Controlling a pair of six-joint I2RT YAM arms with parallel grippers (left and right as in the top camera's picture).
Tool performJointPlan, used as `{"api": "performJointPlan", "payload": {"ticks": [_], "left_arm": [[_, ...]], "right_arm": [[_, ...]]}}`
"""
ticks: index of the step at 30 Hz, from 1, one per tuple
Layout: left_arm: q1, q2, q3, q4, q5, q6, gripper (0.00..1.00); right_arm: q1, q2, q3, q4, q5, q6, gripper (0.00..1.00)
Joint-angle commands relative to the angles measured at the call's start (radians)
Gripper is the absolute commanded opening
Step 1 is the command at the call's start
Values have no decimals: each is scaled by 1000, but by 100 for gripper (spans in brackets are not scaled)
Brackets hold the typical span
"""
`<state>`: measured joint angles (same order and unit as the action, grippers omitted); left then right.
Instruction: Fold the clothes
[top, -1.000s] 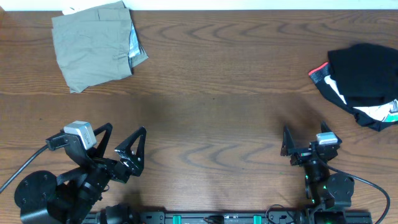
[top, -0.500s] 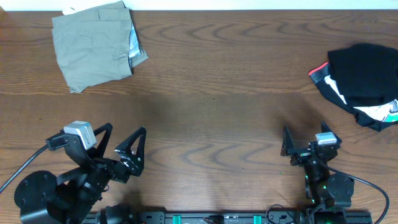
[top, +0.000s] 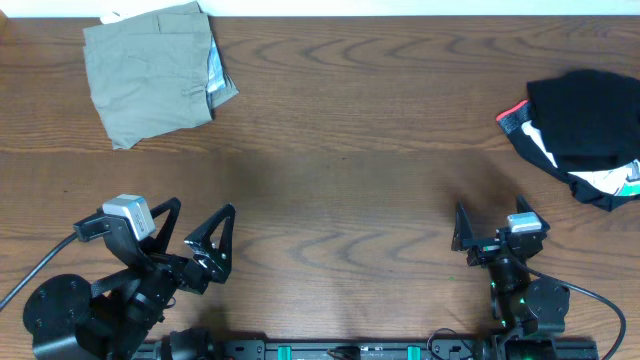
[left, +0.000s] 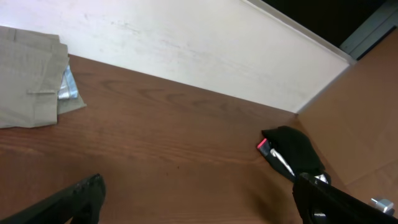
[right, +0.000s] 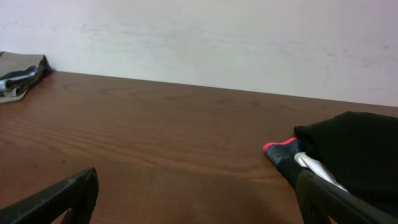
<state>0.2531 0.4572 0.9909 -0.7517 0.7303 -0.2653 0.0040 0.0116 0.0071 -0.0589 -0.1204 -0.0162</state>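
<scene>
Although a second has passed, nothing has moved: the khaki shorts (top: 150, 72) lie folded at the bench's (top: 340, 150) far left. Left gripper (top: 200, 212) and right gripper (top: 488, 214) stand spread, empty.

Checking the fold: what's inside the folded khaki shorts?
A lighter grey-white layer peeks from the right edge of the shorts. How far it runs inside, and anything else, is covered by the khaki.

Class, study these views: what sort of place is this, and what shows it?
Probably a robotics lab bench: a brown wood-grain table against a plain white wall, open left gripper and right gripper mounted at its edge, folded pale khaki shorts.
</scene>
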Motion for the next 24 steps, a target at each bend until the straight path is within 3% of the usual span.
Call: {"api": "performJointPlan", "payload": {"ticks": [1,4,10,17,24], "left_arm": [[2,-2,-1,-3,10,-4,98],[-19,-20,-1,-52,-12,11,98],[-105,-37,-43,-182,-202,11,98],[-272,-163,-295,115,-325,51,98],[-275,-290,-588,426,-381,47,98]], "right_arm": [[-1,-6,-2,-5,-8,-19,99],[-1,-6,-2,-5,-8,-19,99],[-1,-6,-2,-5,-8,-19,99],[-1,-6,-2,-5,-8,-19,99],[-1,-6,-2,-5,-8,-19,99]]}}
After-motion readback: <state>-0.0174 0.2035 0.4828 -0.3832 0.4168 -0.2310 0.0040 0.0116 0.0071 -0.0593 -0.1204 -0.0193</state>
